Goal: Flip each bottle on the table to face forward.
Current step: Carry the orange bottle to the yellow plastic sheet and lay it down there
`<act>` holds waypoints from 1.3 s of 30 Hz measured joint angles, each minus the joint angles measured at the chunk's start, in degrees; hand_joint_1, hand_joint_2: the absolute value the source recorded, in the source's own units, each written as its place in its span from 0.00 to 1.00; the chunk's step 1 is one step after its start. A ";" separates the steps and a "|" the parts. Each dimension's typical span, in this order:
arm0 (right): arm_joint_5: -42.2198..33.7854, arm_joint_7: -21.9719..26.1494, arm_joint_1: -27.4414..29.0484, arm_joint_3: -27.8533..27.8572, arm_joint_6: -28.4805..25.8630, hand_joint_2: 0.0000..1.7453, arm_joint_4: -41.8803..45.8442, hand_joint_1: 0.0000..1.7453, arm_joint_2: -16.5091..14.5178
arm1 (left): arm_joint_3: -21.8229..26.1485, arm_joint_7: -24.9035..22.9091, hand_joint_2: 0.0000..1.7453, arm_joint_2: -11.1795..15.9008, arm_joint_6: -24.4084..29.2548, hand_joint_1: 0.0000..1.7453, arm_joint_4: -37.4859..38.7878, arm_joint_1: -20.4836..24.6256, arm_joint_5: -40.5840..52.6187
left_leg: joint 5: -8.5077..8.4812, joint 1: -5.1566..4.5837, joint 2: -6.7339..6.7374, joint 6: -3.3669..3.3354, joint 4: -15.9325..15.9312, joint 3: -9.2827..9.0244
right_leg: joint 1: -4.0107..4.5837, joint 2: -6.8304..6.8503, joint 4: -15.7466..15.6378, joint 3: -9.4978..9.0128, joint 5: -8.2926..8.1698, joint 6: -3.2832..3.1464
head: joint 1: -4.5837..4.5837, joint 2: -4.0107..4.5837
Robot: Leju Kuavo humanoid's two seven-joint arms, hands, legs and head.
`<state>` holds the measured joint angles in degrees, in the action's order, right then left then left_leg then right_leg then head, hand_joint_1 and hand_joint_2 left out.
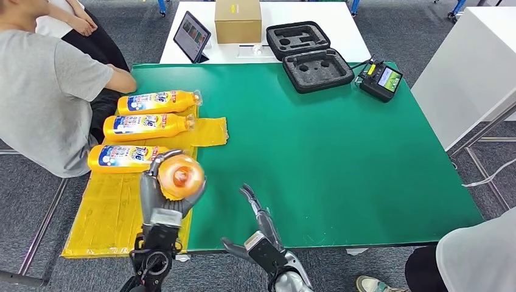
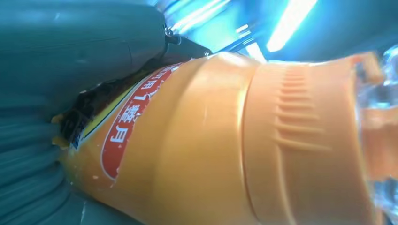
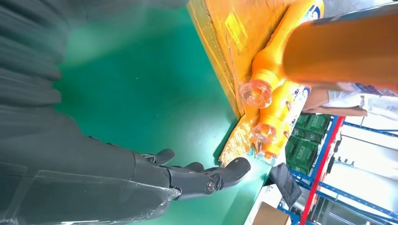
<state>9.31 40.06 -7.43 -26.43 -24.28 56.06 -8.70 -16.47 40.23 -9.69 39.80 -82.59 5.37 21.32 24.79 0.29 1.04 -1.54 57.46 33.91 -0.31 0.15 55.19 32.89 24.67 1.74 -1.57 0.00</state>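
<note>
The left hand (image 1: pixel 163 198) grips an orange bottle (image 1: pixel 181 176) at the near left of the green worktop (image 1: pixel 341 152), lifted and tilted so its round end faces the head camera. The left wrist view catches that bottle's label close up: a red oval band with white characters, blurred and turned, not readable beyond that. The ribbed orange collar shows; the clear cap is cut off at the frame edge.

Three more orange bottles lie on their sides on a yellow sheet (image 1: pixel 115 213) at the left: the far bottle (image 1: pixel 158 101), the middle bottle (image 1: pixel 146 126) and the near bottle (image 1: pixel 125 157). Each shows a white, blue and red label facing up, the lettering too small to read. The held bottle hides the near bottle's cap end.

The right hand (image 1: pixel 258 222) hovers over the near edge of the worktop, fingers open and loosely curled, holding nothing.

A seated person in a grey shirt (image 1: pixel 42 97) is at the left, beside the bottles. At the far side stand a tablet (image 1: pixel 192 36), a cardboard box (image 1: pixel 238 20), an open black foam case (image 1: pixel 307 55) and a handheld controller (image 1: pixel 380 79) with a lit screen.
</note>
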 joint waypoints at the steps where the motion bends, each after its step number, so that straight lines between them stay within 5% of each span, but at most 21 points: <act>1: -0.02 0.00 0.10 0.00 0.00 1.00 0.00 0.00 -0.01 | 1.19 0.01 1.00 -0.21 0.04 1.00 -0.15 -0.30 2.70 | 0.00 0.00 0.00 0.00 0.00 0.00 | 0.00 0.00 0.00 0.00 0.00 0.00 | 0.00 0.00; 12: -0.02 0.00 0.42 0.00 0.00 1.00 0.00 0.00 -0.02 | 6.19 -0.04 1.00 -1.20 0.24 1.00 -0.75 -1.60 6.73 | -0.01 0.00 -0.01 0.00 0.00 0.01 | 0.00 0.02 0.00 0.00 0.00 0.00 | 0.00 0.00; 23: -0.22 0.00 0.41 0.04 1.64 1.00 -0.03 0.00 -0.04 | 16.91 -0.59 1.00 -5.09 0.24 1.00 1.39 -1.72 42.77 | -0.01 0.00 -0.01 0.01 0.00 0.00 | 0.00 0.03 0.00 0.02 0.00 0.00 | 0.00 0.00; 26: -0.23 0.00 0.12 0.30 2.60 1.00 -0.30 0.00 -0.13 | 18.85 -5.80 1.00 -5.81 0.24 1.00 4.19 0.10 52.13 | -0.03 0.00 -0.02 0.04 0.00 0.00 | 0.00 0.03 0.00 0.01 -0.01 -0.01 | 0.00 0.00; 33: -0.43 0.00 0.07 1.42 3.18 1.00 -1.13 0.00 -0.21 | 16.52 -27.03 1.00 -3.91 0.24 1.00 9.03 1.51 65.98 | -0.06 0.00 -0.04 0.04 0.01 0.01 | 0.00 0.03 0.00 0.03 -0.02 0.00 | -0.01 0.00; 39: -0.94 0.00 0.47 1.91 3.15 1.00 -0.79 0.00 -0.46 | 13.30 -33.98 1.00 -0.96 0.24 1.00 15.48 4.81 65.94 | -0.06 0.00 -0.05 0.04 0.00 0.02 | 0.00 0.04 0.00 0.05 -0.02 0.00 | 0.00 0.00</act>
<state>8.37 40.06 -6.96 -24.52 -21.14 55.27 -9.17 -3.17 6.25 -10.65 40.04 -67.12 10.18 87.26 24.73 0.29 0.99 -1.49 57.46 33.93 -0.31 0.19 55.19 32.94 24.65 1.74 -1.57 0.00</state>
